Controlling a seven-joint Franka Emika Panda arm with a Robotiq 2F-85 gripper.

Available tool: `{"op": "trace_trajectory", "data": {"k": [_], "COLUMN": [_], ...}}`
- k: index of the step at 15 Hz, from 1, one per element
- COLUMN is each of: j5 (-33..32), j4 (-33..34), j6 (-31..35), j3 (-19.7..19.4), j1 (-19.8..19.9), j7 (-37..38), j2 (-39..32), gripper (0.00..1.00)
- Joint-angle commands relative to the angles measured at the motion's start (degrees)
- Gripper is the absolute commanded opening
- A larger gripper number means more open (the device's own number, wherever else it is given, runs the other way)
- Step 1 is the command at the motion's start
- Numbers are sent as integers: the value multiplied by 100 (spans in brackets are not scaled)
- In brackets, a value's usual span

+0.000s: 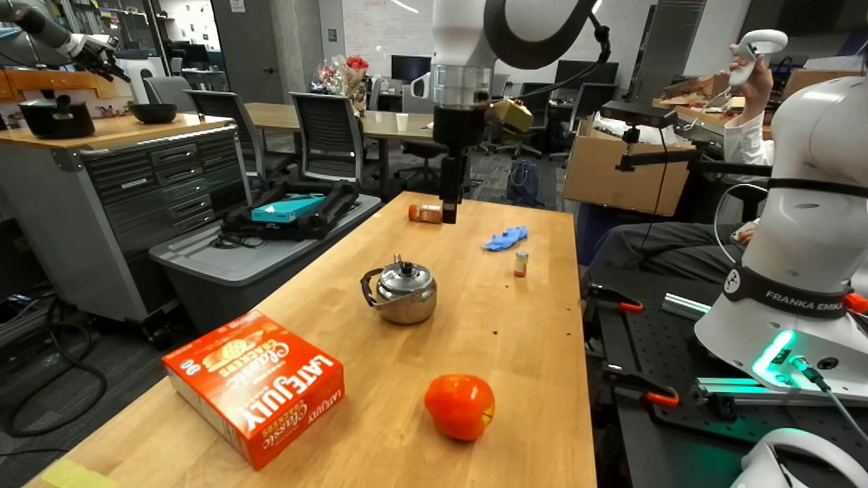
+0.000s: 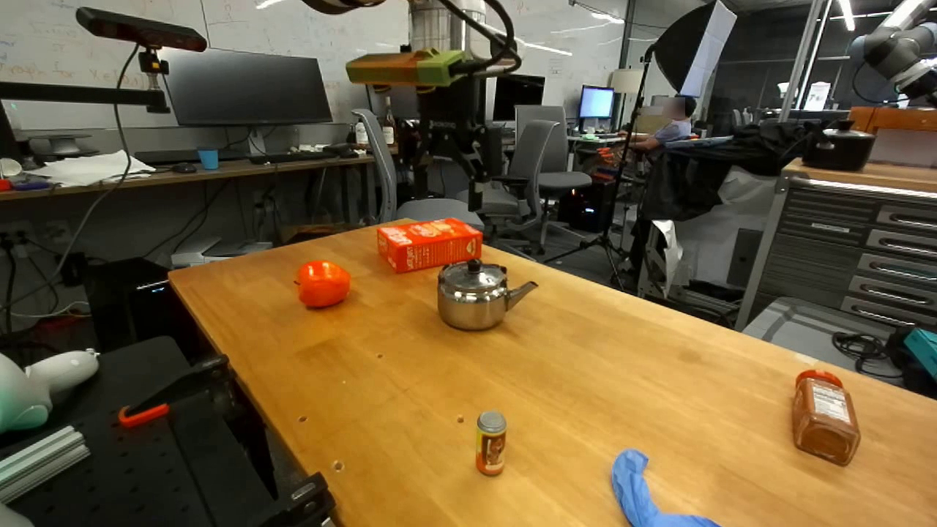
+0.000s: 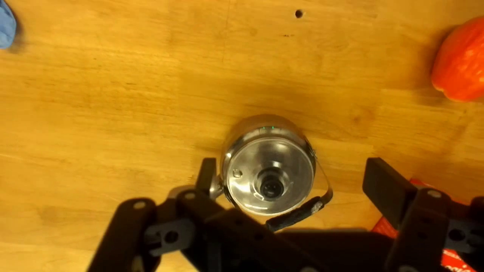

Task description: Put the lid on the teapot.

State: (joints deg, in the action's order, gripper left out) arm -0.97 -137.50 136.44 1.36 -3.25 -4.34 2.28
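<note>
Wrist view: spread jaws, pinching nothing. Smooth round metal lid [image 3: 274,160] below and between them, off-centre toward jaw nearest spout [image 3: 217,187]. Looks seated already; if correcting, centre jaws over black knob [image 3: 271,187], press lightly, avoid rough dark handle [image 3: 298,213].
In an exterior view: squat glossy teapot [image 1: 407,306] on bench [image 1: 386,366], well below jaws.
In an exterior view: level lid, also below jaws. Probably best to retreat upward.
</note>
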Motion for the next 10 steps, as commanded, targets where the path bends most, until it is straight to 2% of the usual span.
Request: {"op": "trace_trajectory", "data": {"k": [1, 8, 9, 10], "j5": [-95, -160, -89, -90], "j4": [-801, -1448, -1224, -1269], "j6": [-164, -579, -443, -454], "j3": [-60, -358, -260, -287], "j1": [115, 361, 276, 295], "j7": [-180, -358, -195, -207], "j2": [1036, 2038, 1603, 1676], "gripper": [100, 100, 100, 100]}}
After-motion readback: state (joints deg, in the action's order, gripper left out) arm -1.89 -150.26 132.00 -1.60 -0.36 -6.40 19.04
